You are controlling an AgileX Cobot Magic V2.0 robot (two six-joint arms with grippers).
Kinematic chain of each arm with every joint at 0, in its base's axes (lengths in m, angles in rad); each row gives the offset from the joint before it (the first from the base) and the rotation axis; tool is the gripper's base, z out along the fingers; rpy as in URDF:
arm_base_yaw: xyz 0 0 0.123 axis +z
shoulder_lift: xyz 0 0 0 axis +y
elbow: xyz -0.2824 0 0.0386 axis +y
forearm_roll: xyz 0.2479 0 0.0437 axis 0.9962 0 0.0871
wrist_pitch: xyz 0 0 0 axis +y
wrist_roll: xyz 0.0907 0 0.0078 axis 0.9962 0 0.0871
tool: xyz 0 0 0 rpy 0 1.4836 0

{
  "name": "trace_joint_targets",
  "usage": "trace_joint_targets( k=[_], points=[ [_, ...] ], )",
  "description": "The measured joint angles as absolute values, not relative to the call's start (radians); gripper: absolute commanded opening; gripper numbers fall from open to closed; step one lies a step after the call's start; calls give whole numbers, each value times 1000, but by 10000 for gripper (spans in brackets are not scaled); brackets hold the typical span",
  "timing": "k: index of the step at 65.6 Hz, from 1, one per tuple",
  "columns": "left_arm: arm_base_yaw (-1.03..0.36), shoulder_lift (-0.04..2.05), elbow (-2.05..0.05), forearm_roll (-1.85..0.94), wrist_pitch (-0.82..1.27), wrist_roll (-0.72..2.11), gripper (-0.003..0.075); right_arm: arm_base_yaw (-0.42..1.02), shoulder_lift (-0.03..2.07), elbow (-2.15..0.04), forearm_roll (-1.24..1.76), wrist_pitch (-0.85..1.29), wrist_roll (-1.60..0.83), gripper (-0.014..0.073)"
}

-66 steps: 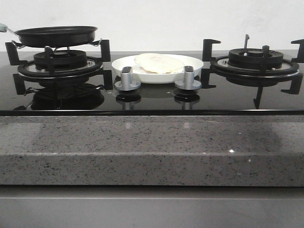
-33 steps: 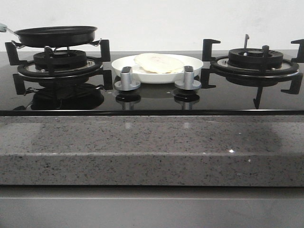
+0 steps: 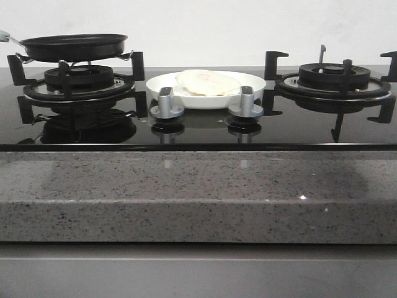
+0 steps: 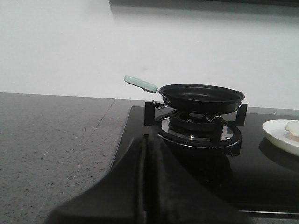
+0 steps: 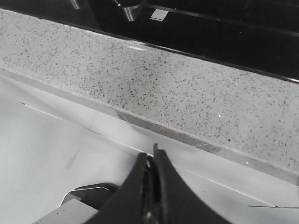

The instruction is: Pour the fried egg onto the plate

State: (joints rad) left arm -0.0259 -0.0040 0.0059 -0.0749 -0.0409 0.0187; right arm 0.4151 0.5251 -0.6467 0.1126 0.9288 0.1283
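Observation:
The pale fried egg (image 3: pixel 208 82) lies on the white plate (image 3: pixel 251 87), which rests on the black glass hob between the two burners. An edge of the plate (image 4: pixel 279 134) and a bit of the egg (image 4: pixel 293 129) show in the left wrist view. The black frying pan (image 3: pixel 73 47) sits on the left burner with nothing in it; its mint-green handle (image 4: pixel 140 83) points away from the plate. My left gripper (image 4: pixel 148 140) is shut and holds nothing, well short of the pan. My right gripper (image 5: pixel 151 153) is shut and holds nothing, low in front of the granite counter. Neither gripper shows in the front view.
Two silver knobs (image 3: pixel 166 104) (image 3: pixel 245 103) stand in front of the plate. The right burner's black grate (image 3: pixel 334 81) is bare. A speckled granite counter edge (image 3: pixel 198 195) runs along the front, with grey counter (image 4: pixel 51 135) beside the hob's left side.

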Motion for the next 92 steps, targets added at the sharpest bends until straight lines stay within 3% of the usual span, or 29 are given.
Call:
trace_joint_targets(
  k=[26,34,61,92],
  points=[
    [-26,-4,6,-75,-41,19,-20,415,515,-647,107,929,128,-113],
    [-26,-4,6,-75,-41,19,-20,354,457,-615,82,899,123,-111],
    [-26,-4,6,-75,-41,19,-20,66,63,-191,98,468,-6,-111],
    [-26,-4,6,-73,-41,19,-20,44,-10,27,110,104,-9,-111]
  ],
)
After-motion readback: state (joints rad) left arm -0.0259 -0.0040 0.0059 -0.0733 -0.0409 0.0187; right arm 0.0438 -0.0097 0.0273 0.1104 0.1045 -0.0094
